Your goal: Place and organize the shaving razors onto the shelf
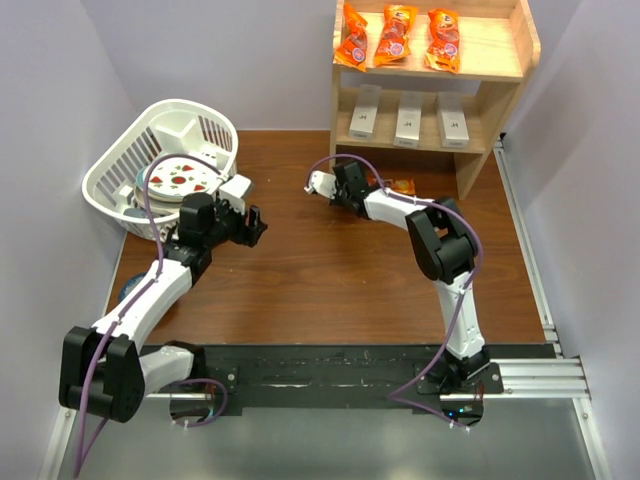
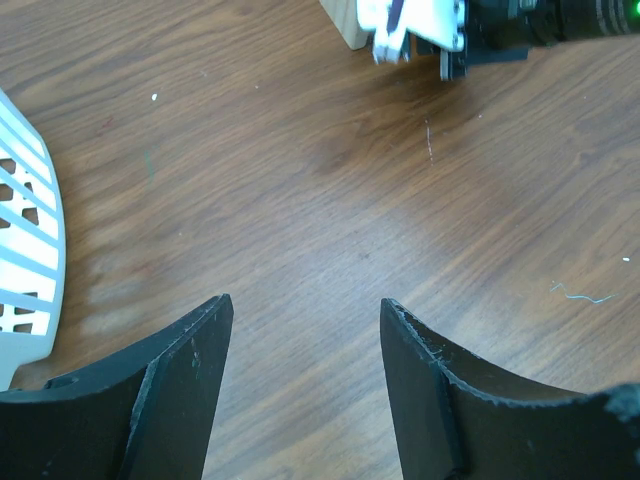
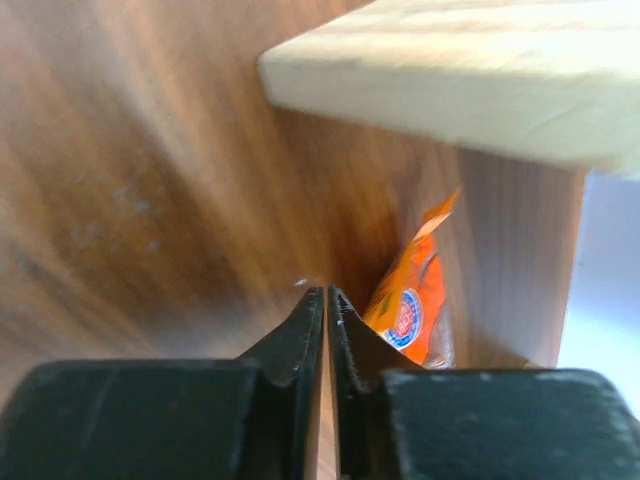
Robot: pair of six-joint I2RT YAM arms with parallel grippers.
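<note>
Three shaving razors (image 1: 409, 116) sit in a row on the shelf's (image 1: 497, 48) lower level. Likely light, stiff, smooth cardboard; pinch across the narrow sides. Right gripper (image 3: 326, 292) pressed together, empty, beside orange packet (image 3: 405, 310). Left gripper (image 2: 305, 310) apart over worktop (image 2: 300, 180).

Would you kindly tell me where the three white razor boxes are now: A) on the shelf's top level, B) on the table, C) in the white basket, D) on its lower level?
D: the razor boxes stand side by side on the lower level of the wooden shelf, below the orange snack packets.
</note>
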